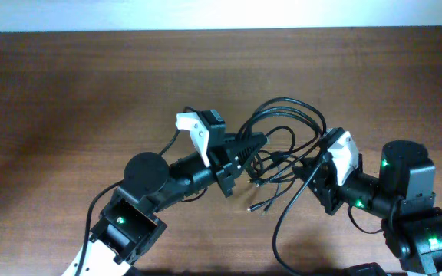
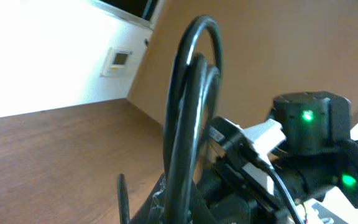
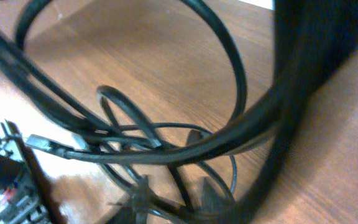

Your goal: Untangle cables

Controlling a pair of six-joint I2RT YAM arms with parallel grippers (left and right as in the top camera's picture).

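The cables (image 1: 282,134) are thin black cords tangled at mid-table, with loops standing up and silver-tipped plugs (image 1: 258,205) hanging toward the front. My left gripper (image 1: 253,144) is shut on the tangle; in the left wrist view the cable loops (image 2: 188,106) rise straight out of its jaws (image 2: 182,208). My right gripper (image 1: 311,162) is at the tangle's right side. In the right wrist view its fingertips (image 3: 178,198) stand apart with strands of the cables (image 3: 135,140) crossing between and in front of them.
A thicker black arm cord (image 1: 286,211) curves over the table in front of the right arm. The wooden table (image 1: 67,92) reaches to a white wall at the back. The two arms nearly meet over the tangle.
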